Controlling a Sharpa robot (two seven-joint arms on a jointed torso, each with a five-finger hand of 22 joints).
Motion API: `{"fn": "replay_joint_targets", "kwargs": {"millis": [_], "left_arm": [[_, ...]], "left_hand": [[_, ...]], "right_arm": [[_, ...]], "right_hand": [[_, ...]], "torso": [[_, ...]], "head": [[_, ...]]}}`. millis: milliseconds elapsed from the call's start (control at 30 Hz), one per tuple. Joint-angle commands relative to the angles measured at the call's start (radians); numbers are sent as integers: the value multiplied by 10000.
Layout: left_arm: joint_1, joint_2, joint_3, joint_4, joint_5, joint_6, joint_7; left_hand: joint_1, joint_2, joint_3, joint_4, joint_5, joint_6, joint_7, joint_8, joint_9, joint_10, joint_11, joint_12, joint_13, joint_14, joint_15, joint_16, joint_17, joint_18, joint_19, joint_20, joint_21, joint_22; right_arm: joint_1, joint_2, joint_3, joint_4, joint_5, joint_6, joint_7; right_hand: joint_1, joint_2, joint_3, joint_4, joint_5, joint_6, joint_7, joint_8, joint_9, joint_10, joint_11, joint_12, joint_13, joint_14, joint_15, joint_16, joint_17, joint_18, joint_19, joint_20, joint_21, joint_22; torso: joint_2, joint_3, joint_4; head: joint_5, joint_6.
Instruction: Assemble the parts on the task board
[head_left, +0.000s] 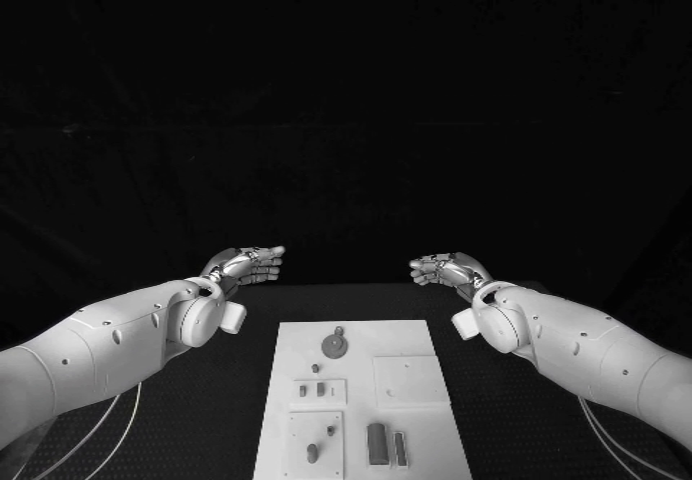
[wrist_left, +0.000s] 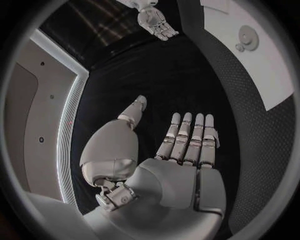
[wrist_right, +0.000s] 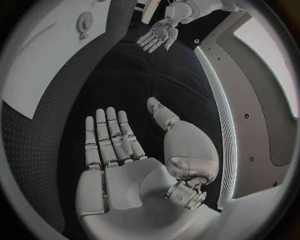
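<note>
Fingers (wrist_left: 187, 137) spread, empty, both hands beyond the task board (head_left: 411, 385); small stiff parts (head_left: 335, 345) (probably light), best pinched at edges.

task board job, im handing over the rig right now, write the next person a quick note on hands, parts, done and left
Left hand: holds nothing, fingers stretched out, raised beyond the far end of the task board, on its left.
Right hand: holds nothing, fingers stretched out, raised beyond the far end, on its right.
Parts: round part at the far end, small parts mid-board, two dark bars near the near end. Neither hand touches any.
Done: no assembly can be told.
Left: pick up and assemble the parts.
</note>
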Motion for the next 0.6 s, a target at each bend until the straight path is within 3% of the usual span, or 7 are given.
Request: {"fn": "replay_joint_targets", "kwargs": {"millis": [33, 100, 133, 233, 267, 467, 600], "left_arm": [[7, 63, 8, -46, 284, 598, 405], [-1, 150, 7, -154, 126, 672, 493], [-2, 101, -2, -101, 67, 202, 104], [-30, 74, 13, 12, 91, 84, 148], [-49, 56, 22, 88, 107, 5, 177], [-282, -167, 142, 1036, 307, -984, 541], [-522, -396, 265, 2011, 512, -2002, 916]], "left_hand": [[-419, -122, -35, 354, 33, -258, -81, -77, 7, -359, -53, -26, 21, -312, 9, -125, -18, -73, -437, 139, -2, -74], [-834, -183, -117, 681, 58, -586, -60, -219, -33, -647, -66, -57, -1, -528, -3, -216, -39, -73, -610, 206, -12, -96], [-8534, 1233, -3610, 1604, -462, -5997, -1066, -2421, -4462, -7382, -1249, -647, -628, -4973, -1940, -3300, -3404, -73, -5065, -1511, -629, -7010], [-8534, 1233, -3610, 1604, -462, -5997, -1066, -2421, -4462, -7382, -1249, -647, -628, -4973, -1940, -3300, -3404, -73, -5065, -1511, -629, -7010], [-8534, 1233, -3610, 1604, -462, -5997, -1066, -2421, -4462, -7382, -1249, -647, -628, -4973, -1940, -3300, -3404, -73, -5065, -1511, -629, -7010], [-8534, 1233, -3610, 1604, -462, -5997, -1066, -2421, -4462, -7382, -1249, -647, -628, -4973, -1940, -3300, -3404, -73, -5065, -1511, -629, -7010], [-8534, 1233, -3610, 1604, -462, -5997, -1066, -2421, -4462, -7382, -1249, -647, -628, -4973, -1940, -3300, -3404, -73, -5065, -1511, -629, -7010]], "right_arm": [[-3, 19, 51, 5, 524, 480, 647], [-11, 6, 62, -6, 546, 554, 707], [-1, 0, 57, -8, 201, 133, 206], [-9, -42, 47, 111, 258, 30, 237], [-15, -70, 41, 189, 296, -39, 257], [-81, -421, -36, 1178, 772, -900, 509], [-150, -782, -116, 2196, 1261, -1786, 769]], "right_hand": [[-245, -18, -316, 34, -17, -199, -12, -78, -47, -93, -14, -245, -254, -95, 24, -186, -116, -206, -175, 41, -106, -2], [-532, -41, -548, 118, -21, -478, -94, -195, -108, -134, 7, -414, -429, -142, 53, -300, -189, -241, -286, 65, -174, 6], [-7940, 552, -5432, 2840, -502, -7426, -1831, -1009, -6482, -7915, -1733, -2457, -3851, -6102, -1796, -4671, -4330, -763, -3878, -1887, -2528, -3335], [-7940, 552, -5432, 2840, -502, -7426, -1831, -1009, -6482, -7915, -1733, -2457, -3851, -6102, -1796, -4671, -4330, -763, -3878, -1887, -2528, -3939], [-7940, 552, -5432, 2840, -502, -7426, -1831, -1009, -6482, -7915, -1733, -2457, -3851, -6102, -1796, -4671, -4330, -763, -3878, -1887, -2528, -11118], [-7940, 552, -5432, 2840, -502, -7426, -1831, -1009, -6482, -7915, -1733, -2457, -3851, -6102, -1796, -4671, -4330, -763, -3878, -1887, -2528, -11118], [-7940, 552, -5432, 2840, -502, -7426, -1831, -1009, -6482, -7915, -1733, -2457, -3851, -6102, -1796, -4671, -4330, -763, -3878, -1887, -2528, -11118]], "torso": [[-72, 55, 20], [-62, 63, 27], [-41, 32, 6], [-101, 29, 0], [-140, 28, -4], [-515, 12, -39], [-594, 9, -47]], "head": [[17, 124], [13, 167], [12, 101], [2, 68], [-4, 46], [-64, -160], [-77, -203]]}}
